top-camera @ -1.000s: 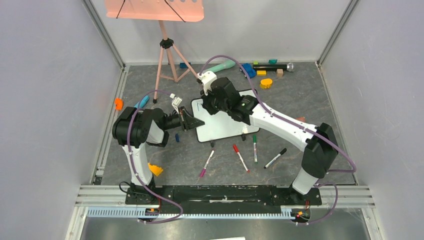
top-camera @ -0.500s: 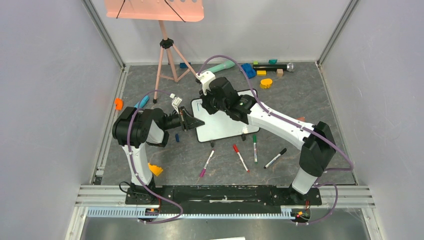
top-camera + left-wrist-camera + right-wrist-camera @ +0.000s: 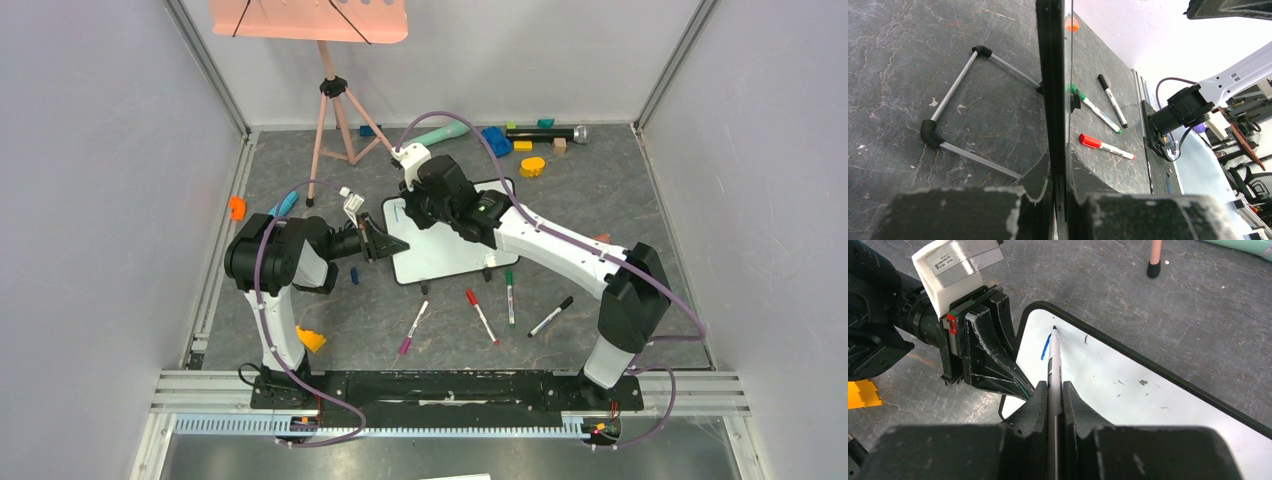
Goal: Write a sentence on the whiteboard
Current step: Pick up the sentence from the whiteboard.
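The whiteboard lay on the bench between the arms. The left tool was clamped on its left edge. The right tool was closed around a marker, its tip on the board near the far-left corner. Just beside the tip, the sentence was a single short blue stroke. A red marker, a green marker and a black marker lay near the board's front edge.

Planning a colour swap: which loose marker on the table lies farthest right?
The black marker, lying right of the green marker, red marker and purple marker.
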You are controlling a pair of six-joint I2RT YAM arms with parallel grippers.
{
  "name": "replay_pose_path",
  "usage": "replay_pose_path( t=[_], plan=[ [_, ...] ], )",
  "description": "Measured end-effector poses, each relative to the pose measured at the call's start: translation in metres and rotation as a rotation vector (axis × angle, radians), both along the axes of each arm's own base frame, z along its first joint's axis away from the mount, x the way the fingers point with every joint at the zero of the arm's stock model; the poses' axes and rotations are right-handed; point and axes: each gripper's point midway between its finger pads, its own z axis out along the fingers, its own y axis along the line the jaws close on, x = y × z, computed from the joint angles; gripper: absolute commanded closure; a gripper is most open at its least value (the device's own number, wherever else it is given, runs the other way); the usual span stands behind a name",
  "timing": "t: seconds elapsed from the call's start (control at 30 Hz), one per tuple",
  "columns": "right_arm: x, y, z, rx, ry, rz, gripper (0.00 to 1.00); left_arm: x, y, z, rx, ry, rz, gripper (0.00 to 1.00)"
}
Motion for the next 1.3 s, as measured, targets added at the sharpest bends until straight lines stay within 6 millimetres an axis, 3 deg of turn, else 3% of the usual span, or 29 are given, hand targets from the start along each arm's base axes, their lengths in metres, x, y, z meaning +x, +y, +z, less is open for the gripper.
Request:
replay_pose_path(
  t=[1.3],
  plan=[
    [-0.003,-0.017,-0.011,-0.044,-0.003,-0.050,1.00,0.000,0.000,0.000,0.000,0.002,0.002,0.98]
  ],
)
